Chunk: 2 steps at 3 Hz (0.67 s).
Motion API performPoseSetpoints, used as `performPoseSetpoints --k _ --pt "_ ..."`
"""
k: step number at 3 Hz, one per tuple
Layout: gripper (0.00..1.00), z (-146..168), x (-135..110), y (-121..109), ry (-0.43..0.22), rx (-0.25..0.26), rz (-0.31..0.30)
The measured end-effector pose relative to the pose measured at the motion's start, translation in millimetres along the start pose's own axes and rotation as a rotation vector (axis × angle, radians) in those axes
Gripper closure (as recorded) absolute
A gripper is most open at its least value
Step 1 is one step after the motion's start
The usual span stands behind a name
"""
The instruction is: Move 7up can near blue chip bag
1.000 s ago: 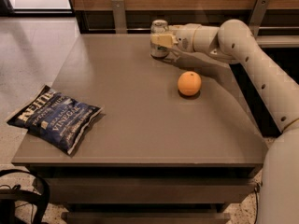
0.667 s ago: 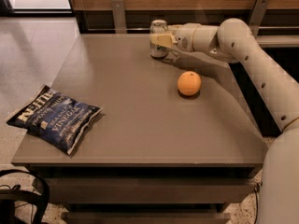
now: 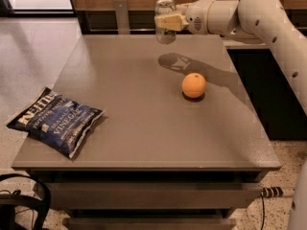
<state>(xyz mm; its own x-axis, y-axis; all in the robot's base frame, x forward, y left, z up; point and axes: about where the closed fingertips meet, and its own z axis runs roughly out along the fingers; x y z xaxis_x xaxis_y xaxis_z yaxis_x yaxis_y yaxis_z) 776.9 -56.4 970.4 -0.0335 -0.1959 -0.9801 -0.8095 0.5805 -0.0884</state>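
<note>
Since there is just one camera view, all of this comes from it. The gripper [image 3: 166, 23] is up over the far edge of the table [image 3: 144, 119], at the end of the white arm [image 3: 268, 18] that comes in from the right. Its two fingers are pinched on the can [image 3: 165, 6], around its middle, from the side. The can is upright and off the table, and its dark shadow [image 3: 178, 62] lies on the top below it. An orange [image 3: 194, 85] sits on the table, nearer to us and a bit right of the can. The bag [image 3: 55, 126] lies flat at the near left corner, well apart from the can, with one end poking over the edge.

I think the can is light and its thin walls can dent, so a soft squeeze is best. It is smooth and may slip, so holding the middle of its side looks right. It should stay upright so it can stand when set down. The bag is soft and crinkly, so the can should land on bare table just beside it, not on it.
</note>
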Motion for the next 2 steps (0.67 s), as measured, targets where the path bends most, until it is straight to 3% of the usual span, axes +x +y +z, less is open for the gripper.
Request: performPoseSetpoints --k 1,2 --pt "1.00 -29.1 -37.9 37.8 -0.006 -0.012 -0.031" --pt "1.00 -50.9 -53.6 80.8 -0.017 -0.032 -0.039"
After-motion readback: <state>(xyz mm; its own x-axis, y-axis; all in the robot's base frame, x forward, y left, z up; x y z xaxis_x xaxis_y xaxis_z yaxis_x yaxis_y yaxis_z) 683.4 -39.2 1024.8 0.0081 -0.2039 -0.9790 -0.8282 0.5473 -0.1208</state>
